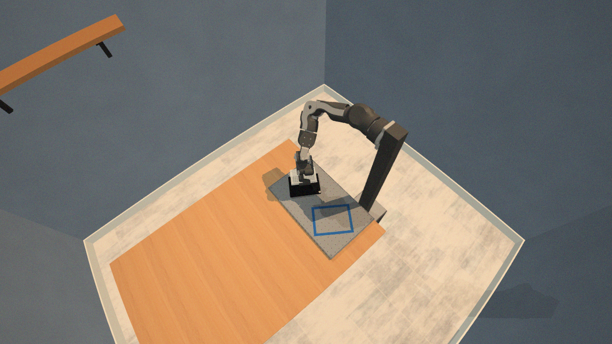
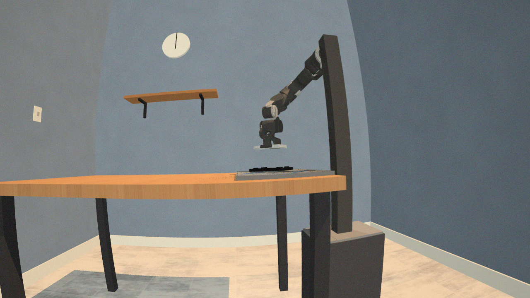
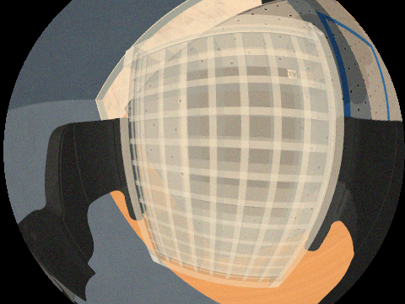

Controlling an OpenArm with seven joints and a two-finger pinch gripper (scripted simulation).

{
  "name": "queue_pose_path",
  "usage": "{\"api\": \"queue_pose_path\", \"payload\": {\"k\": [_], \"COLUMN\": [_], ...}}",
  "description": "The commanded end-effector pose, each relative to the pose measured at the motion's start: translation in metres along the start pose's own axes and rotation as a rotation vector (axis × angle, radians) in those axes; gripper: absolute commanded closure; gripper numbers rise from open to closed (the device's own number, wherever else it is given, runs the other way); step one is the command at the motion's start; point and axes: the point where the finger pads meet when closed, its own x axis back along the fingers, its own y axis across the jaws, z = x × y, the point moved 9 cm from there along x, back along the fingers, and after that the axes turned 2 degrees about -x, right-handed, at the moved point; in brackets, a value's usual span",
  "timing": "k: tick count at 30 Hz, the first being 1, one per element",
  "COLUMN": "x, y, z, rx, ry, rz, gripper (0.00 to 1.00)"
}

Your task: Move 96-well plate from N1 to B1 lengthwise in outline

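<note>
Jaws clamped on the long sides of the 96-well plate [image 2: 270, 147], held level and well above the worktop [image 2: 148, 183]. Directly beneath the jaws, the black plate nest [image 2: 270, 169], vacant (plate lifted clear). Off to one side of the jaws, the blue taped outline [image 1: 332, 219] on the grey deck [image 1: 342, 243].

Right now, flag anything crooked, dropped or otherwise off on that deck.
Nothing stands out. The gripper holds the 96-well plate level in the air, well above the black nest. The blue outline on the grey deck has nothing in it yet.
</note>
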Motion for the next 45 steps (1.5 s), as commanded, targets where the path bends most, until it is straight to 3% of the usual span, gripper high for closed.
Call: {"api": "queue_pose_path", "payload": {"k": [1, 30, 35, 45], "x": [0.008, 0.002, -0.001, -0.001], "y": [0.0, -0.001, 0.033, 0.033], "z": [0.0, 0.003, 0.023, 0.023], "rx": [-0.007, -0.006, -0.05, -0.05], "ry": [0.002, 0.007, 0.005, 0.005], "rz": [0.013, 0.011, 0.011, 0.011], "gripper": [1.0, 1.0, 1.0, 1.0]}}
